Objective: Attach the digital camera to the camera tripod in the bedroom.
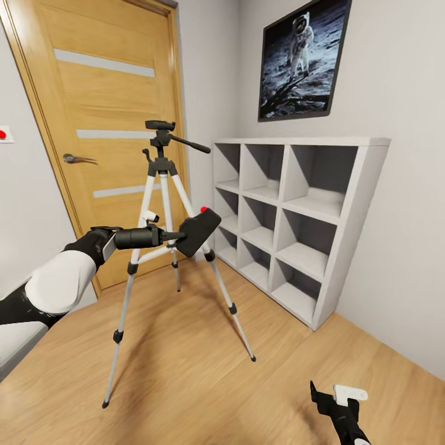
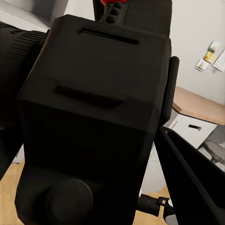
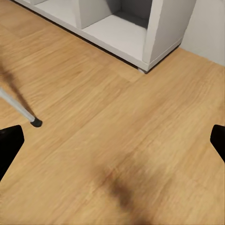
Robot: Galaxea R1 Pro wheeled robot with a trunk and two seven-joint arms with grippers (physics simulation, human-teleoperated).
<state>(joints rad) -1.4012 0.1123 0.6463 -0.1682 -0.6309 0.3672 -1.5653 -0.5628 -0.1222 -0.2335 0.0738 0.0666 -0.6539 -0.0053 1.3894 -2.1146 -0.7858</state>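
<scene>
Carrying stage: you have the digital camera [image 1: 198, 232] in hand and not yet on the mount; it hangs at mid-leg height, well below the tripod head.
Left arm: reaches forward from the head view's left, forearm near level, wrist pointing at the tripod.
Left pincer [image 1: 178, 237]: clenched on the digital camera; in the left wrist view the black body [image 2: 98, 112] sits right in front of the lens with a dark finger [image 2: 192, 173] beside it.
Digital camera: tilted, red button uppermost, in front of the camera tripod [image 1: 162, 204]'s legs; touching or apart, you cannot tell.
Camera tripod: standing spread on the wood floor [image 1: 185, 371] before the door [image 1: 105, 123], head plate bare, pan handle pointing toward the white cube shelving [image 1: 290, 216].
Next move, as judged: raise the camera above the head plate, level it, lower it squarely on.
Right arm: held low by the floor, idle.
Right pincer [image 1: 337, 395]: released, fingers wide apart, holding nothing.
</scene>
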